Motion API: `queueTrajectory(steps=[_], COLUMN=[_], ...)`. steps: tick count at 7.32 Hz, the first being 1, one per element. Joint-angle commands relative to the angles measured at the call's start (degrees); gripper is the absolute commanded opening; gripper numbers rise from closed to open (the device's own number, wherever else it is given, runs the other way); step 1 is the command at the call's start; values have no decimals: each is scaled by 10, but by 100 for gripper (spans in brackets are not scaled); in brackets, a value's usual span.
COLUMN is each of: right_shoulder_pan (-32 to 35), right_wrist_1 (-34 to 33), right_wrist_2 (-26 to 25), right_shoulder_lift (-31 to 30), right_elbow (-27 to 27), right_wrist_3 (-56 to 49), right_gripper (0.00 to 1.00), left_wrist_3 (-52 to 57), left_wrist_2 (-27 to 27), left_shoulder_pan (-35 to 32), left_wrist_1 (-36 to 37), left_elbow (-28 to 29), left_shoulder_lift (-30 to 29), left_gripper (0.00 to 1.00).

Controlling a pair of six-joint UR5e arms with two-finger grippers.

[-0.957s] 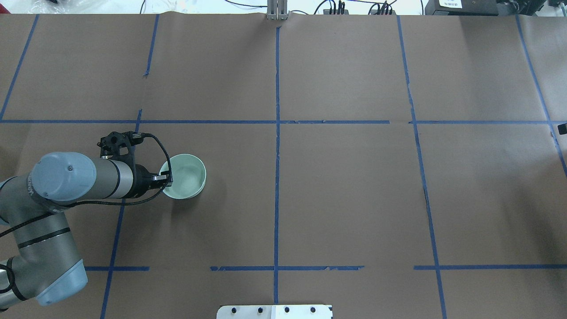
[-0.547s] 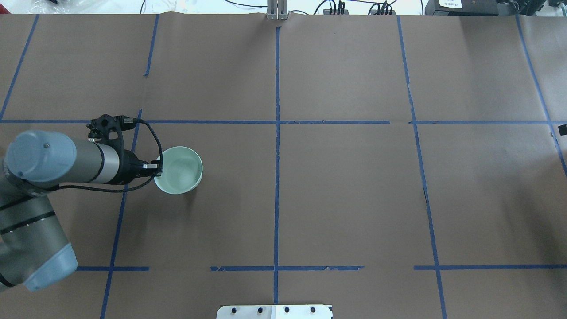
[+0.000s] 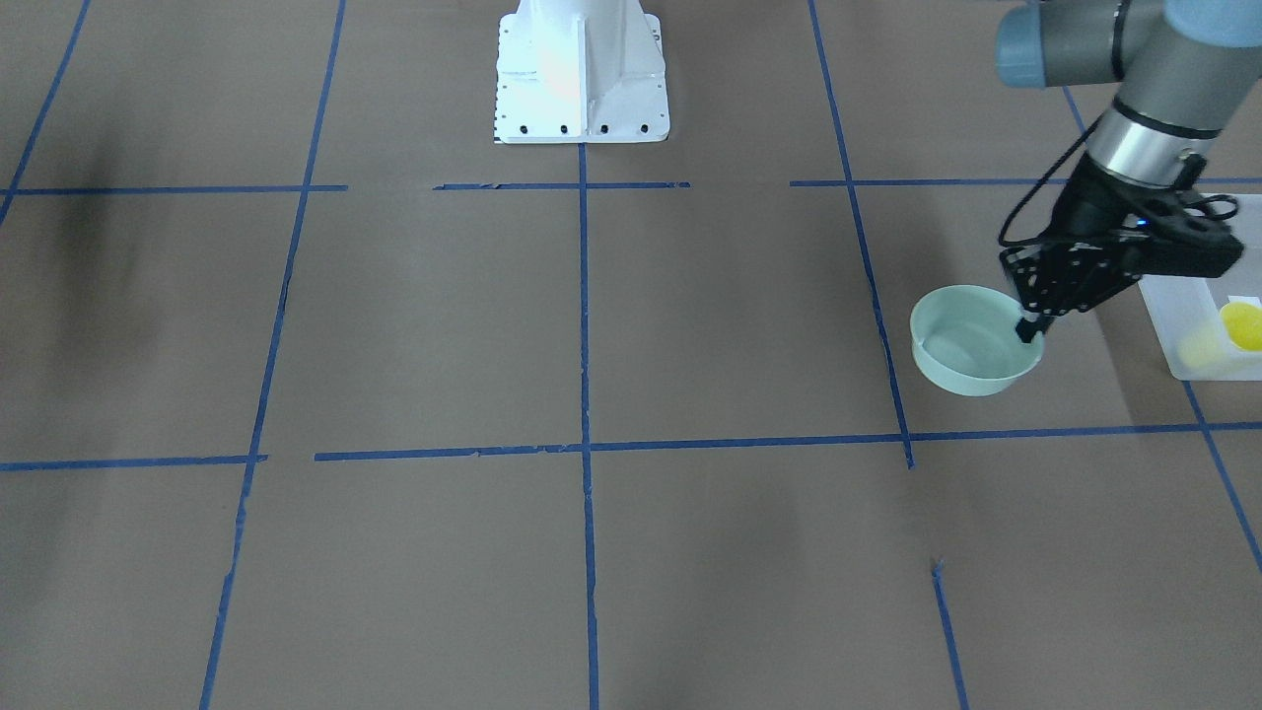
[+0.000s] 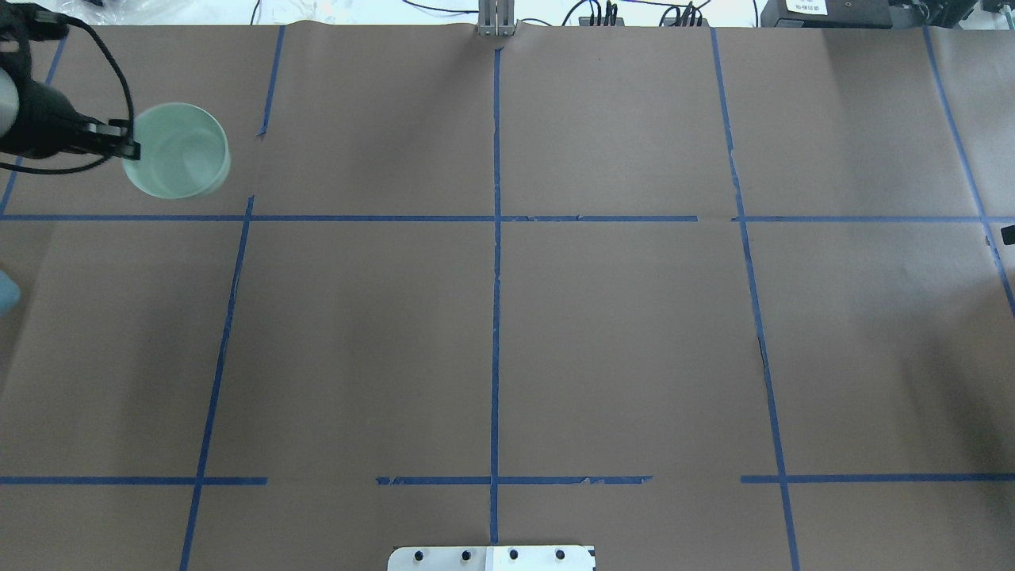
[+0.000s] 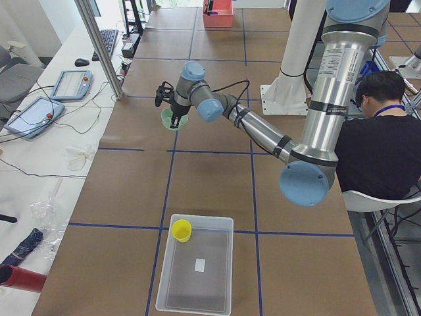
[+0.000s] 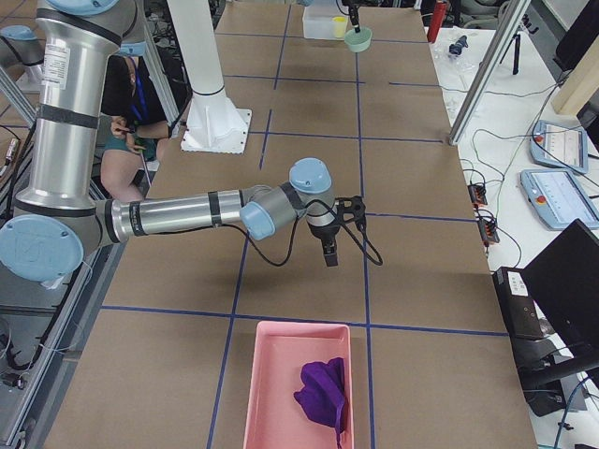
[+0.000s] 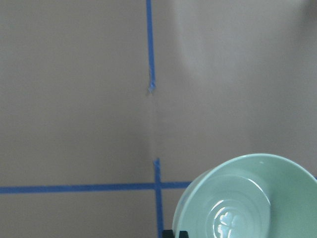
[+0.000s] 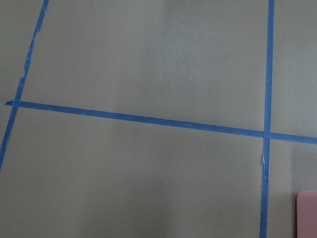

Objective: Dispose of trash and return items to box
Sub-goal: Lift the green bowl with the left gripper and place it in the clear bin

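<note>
- The mint-green bowl (image 7: 247,198) sits in the lower right corner, open side up and cut off by the frame's edges.
- A black sliver of the left gripper (image 7: 176,234) shows at its rim.
- Blue tape lines (image 7: 74,189) cross on the brown paper table (image 7: 74,99). The vertical line has a gap.

Mint-green bowl (image 3: 961,347); yellow cup (image 3: 1242,325); brown table (image 3: 434,316), blue tape grid (image 3: 583,296).

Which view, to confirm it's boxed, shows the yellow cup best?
Exterior left: the yellow cup stands whole in the box corner. Front-facing crops it at the edge; exterior right blurs it far off; others miss it.
</note>
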Motion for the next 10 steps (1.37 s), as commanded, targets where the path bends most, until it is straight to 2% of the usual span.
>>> queueTrajectory(steps=[1,2,4,5,6,8,10], right_shoulder_pan=[0,0,0,0,0,0,-1], right_wrist_1=[0,0,1,1,1,1,1], right_wrist_2=[0,0,0,0,0,0,0], right_shoulder_lift=[0,0,0,0,0,1,1], right_elbow=[0,0,0,0,0,0,0], right_wrist_3=[1,1,1,1,1,2,1], right_gripper=[100,100,100,100,100,100,100], left_wrist_3=[248,352,416,457,537,576,570], left_wrist_2=[-47,-79,-93,-141,-161,-163,-163], left_shoulder_pan=[-130,-186,-280,-304,-327,-343,-342], left_wrist_1=[22,22,19,14,8,-15,-121], left_elbow=[36,60,133,177,230,282,352], left_shoulder_lift=[31,65,102,120,123,153,191], left_gripper=[0,0,0,0,0,0,0])
